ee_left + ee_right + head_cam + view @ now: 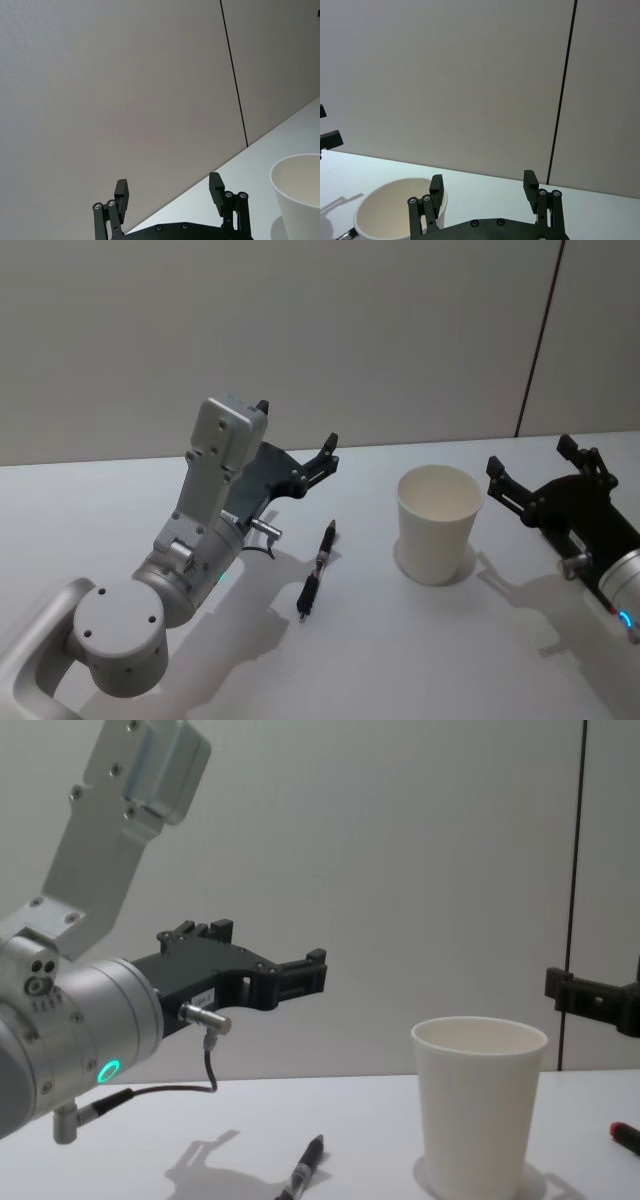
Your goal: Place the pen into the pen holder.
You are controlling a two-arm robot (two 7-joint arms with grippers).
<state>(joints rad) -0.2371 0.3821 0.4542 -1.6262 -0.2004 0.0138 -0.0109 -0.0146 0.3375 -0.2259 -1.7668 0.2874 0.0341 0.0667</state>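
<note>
The pen (318,570) is dark with a silver band and lies flat on the white table, also seen in the chest view (305,1170). To its right stands the pen holder (438,523), a white paper cup, upright and empty (480,1105). My left gripper (297,428) hangs open above and just behind the pen, its fingers (121,192) holding nothing. On the far side of the cup (395,205), my right gripper (530,455) stands open too, its fingers (530,181) spread wide and pointing toward the wall.
The table (400,650) is bare white, with a plain wall behind it. A small red and black object (625,1135) lies on the table at the right edge of the chest view, past the cup.
</note>
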